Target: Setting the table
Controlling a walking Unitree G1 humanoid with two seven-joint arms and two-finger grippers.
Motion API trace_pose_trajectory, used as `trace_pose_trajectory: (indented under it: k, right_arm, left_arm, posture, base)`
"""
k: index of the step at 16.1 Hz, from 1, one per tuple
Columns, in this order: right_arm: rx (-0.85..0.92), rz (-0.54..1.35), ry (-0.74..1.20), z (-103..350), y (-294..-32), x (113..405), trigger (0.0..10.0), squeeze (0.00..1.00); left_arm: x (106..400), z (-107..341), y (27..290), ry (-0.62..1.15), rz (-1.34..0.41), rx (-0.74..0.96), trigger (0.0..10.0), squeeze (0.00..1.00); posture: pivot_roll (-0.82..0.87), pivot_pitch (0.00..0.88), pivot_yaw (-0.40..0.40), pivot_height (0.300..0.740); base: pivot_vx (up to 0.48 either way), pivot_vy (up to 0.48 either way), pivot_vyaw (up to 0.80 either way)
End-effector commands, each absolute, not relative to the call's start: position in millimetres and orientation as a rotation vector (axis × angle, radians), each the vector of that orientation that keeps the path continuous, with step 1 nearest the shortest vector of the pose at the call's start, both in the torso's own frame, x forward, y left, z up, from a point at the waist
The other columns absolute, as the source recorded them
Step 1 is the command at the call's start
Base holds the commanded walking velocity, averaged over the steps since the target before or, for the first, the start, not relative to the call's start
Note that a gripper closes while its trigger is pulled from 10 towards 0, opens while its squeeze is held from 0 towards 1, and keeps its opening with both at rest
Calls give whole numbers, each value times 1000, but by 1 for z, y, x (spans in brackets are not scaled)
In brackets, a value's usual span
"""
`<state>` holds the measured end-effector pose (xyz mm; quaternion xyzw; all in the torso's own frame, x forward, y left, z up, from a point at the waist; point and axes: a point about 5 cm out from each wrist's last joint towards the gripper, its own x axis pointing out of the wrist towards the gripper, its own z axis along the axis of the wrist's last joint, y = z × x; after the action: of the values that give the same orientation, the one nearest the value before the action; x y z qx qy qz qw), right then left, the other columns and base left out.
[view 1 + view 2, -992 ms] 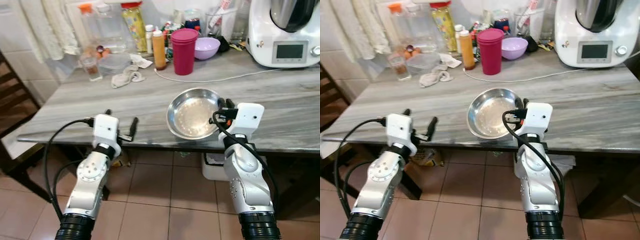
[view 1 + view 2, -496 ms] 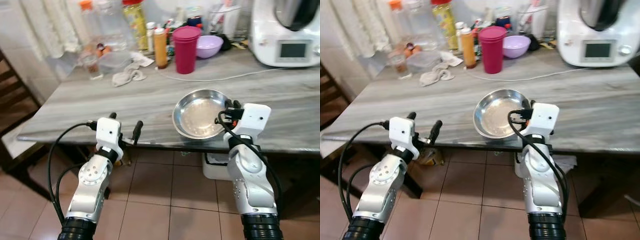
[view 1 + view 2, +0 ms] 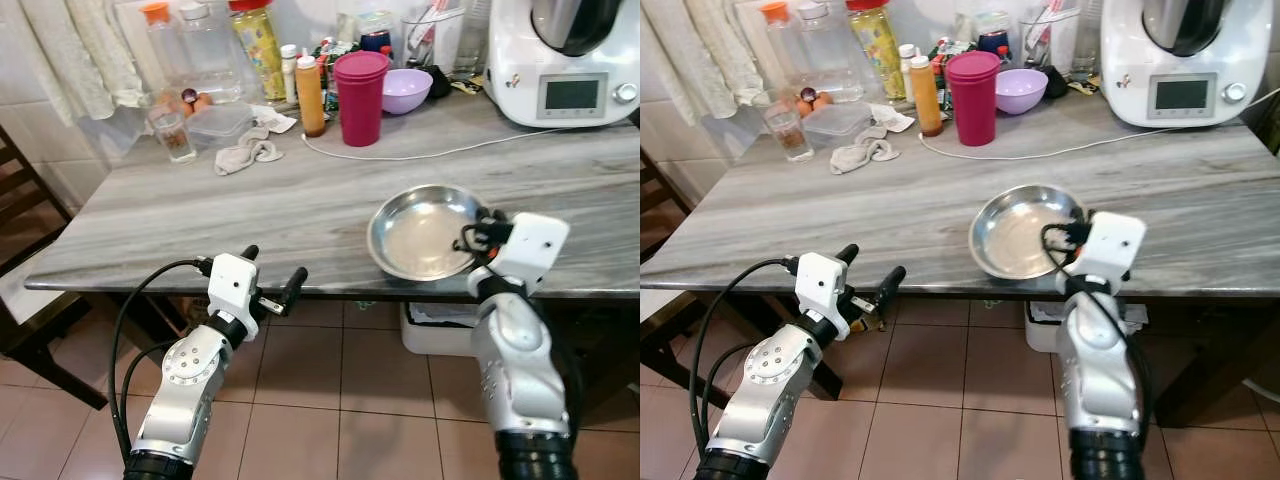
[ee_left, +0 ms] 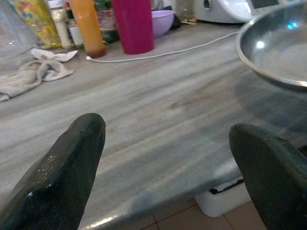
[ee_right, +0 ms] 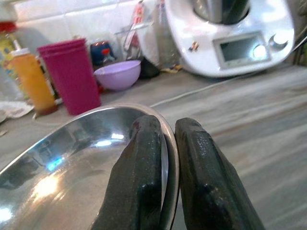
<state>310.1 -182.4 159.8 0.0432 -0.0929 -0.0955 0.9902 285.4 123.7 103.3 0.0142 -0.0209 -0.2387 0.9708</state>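
Since the earlier frames the steel bowl has shifted rightward along the counter's near edge, and the right gripper has travelled with it. The camera has also shifted, so part of this displacement is apparent only. The left gripper remains just above the counter's near edge, with its jaws still spread wide.

The counter is a long slab with grey, streaked, wood-like veining and a smooth matte finish. It stands over a terracotta tiled floor.

At the counter's far right corner stands a white kitchen machine with a rounded glossy body and a small display. A white cable runs across the counter from it.

The steel bowl is round, shallow and polished, with a mirror-like interior. It is held above the counter, near its near edge, right of centre.

The right gripper has its jaws closed on the steel bowl's rim, one finger inside the rim and one outside.

The left gripper holds nothing.

Along the counter's far edge stand a magenta plastic tumbler, a lilac bowl, an orange squeeze bottle, and a crumpled grey cloth.
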Motion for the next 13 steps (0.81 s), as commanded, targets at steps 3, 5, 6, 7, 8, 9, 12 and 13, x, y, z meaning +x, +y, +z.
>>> trace_pose_trajectory:
  k: [3, 5, 6, 7, 8, 9, 12, 13]
  right_arm:
    - [166, -186, -154, 166, -189, 336, 10000, 0]
    - [177, -167, -118, 165, -188, 352, 10000, 0]
    - [197, -169, -114, 167, -187, 359, 10000, 0]
    - [211, -169, -108, 170, -187, 367, 10000, 0]
    - [233, -170, -93, 173, -187, 374, 10000, 0]
    - [240, -175, -81, 174, -187, 380, 10000, 0]
    - [318, -164, 1, 170, -181, 395, 10000, 0]
    - [324, -160, 13, 168, -179, 396, 10000, 0]
  left_arm:
    - [275, 102, 133, -7, -524, 42, 10000, 0]
    - [270, 102, 135, 4, -548, 54, 10000, 0]
    - [269, 103, 137, 5, -548, 60, 10000, 0]
    - [267, 103, 139, 7, -545, 65, 10000, 0]
    - [267, 104, 141, 8, -542, 68, 10000, 0]
    - [265, 105, 142, 11, -541, 69, 10000, 0]
    - [259, 108, 144, 19, -547, 77, 10000, 0]
    - [258, 108, 144, 20, -547, 80, 10000, 0]
  posture:
    - [-216, 98, 138, 740]
    - [-195, 114, 138, 740]
    - [-182, 119, 139, 740]
    - [-176, 122, 140, 740]
    - [-161, 127, 143, 740]
    - [-152, 129, 146, 740]
    - [-122, 137, 149, 740]
    - [-118, 137, 148, 740]
  base:
    - [0, 0, 0]
    - [0, 0, 0]
    - [0, 0, 0]
    - [0, 0, 0]
    - [0, 0, 0]
    - [0, 0, 0]
    - [0, 0, 0]
    - [0, 0, 0]
